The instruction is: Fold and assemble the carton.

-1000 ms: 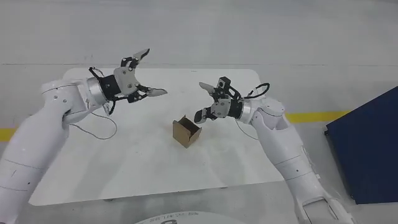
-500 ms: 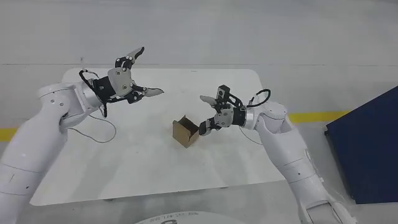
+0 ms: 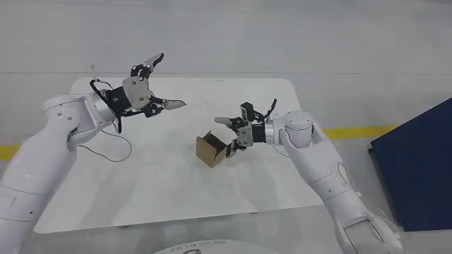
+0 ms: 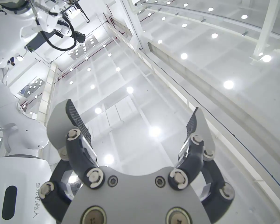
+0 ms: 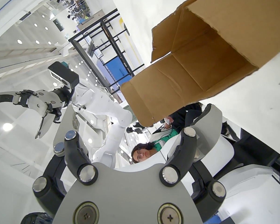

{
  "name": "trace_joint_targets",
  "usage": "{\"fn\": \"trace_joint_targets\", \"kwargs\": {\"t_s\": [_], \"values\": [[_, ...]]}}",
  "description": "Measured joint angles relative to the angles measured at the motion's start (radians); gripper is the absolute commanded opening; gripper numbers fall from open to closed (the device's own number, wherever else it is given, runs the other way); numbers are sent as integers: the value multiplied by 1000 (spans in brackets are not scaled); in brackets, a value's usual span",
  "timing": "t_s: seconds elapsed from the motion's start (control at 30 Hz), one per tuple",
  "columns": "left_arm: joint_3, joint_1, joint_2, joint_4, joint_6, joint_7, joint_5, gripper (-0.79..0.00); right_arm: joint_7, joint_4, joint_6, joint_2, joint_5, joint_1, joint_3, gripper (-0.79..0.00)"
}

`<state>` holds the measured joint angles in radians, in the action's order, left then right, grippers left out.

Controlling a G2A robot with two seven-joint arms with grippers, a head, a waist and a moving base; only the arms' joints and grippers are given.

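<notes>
Brown carton (image 3: 211,149) on its side mid-table (image 3: 155,183), open mouth facing right gripper (image 3: 223,135); right gripper spread wide, just beside carton flap; left gripper (image 3: 174,80) raised, well apart, spread wide.

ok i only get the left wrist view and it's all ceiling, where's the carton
Observer: The small brown cardboard carton sits on the white table, near its middle.
Operator: is the right pincer on it
Observer: The right pincer is open and close beside the carton. One flap edge reaches in between its fingers, but I cannot tell whether they touch.
Operator: flaps folded at all
Observer: No. The right wrist view looks into the carton's open end; the flaps stand unfolded and nothing is inside.
Operator: and where's my arm in all this
Observer: The left pincer is raised over the table's far side, well apart from the carton.
</notes>
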<state>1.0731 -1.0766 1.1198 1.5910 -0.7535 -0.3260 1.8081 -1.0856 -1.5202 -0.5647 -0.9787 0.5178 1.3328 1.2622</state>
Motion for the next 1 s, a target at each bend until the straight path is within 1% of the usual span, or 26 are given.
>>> {"fn": "trace_joint_targets", "kwargs": {"t_s": [0.13,0.43,0.57,0.63,0.77,0.87,0.9,0.97,1.0], "values": [[0,0,0,0,0,0,0,0,14,29,-17,-9,35,-39,-33,0],[0,0,0,0,0,0,0,0,130,84,-71,-39,90,-116,-136,0],[0,0,0,0,0,0,0,0,187,112,-73,-60,181,-140,-164,0],[0,0,0,0,0,0,0,0,235,129,-66,-73,243,-152,-172,0],[0,0,0,0,0,0,0,0,312,148,-71,-91,301,-174,-202,0],[0,0,0,0,0,0,0,0,315,155,-102,-93,291,-186,-219,-31],[0,0,0,0,0,0,0,0,307,156,-111,-91,286,-188,-218,-40],[0,0,0,0,0,0,0,0,278,155,-127,-84,278,-184,-204,-86],[0,0,0,0,0,0,0,0,261,153,-134,-80,275,-181,-197,-86]]}}
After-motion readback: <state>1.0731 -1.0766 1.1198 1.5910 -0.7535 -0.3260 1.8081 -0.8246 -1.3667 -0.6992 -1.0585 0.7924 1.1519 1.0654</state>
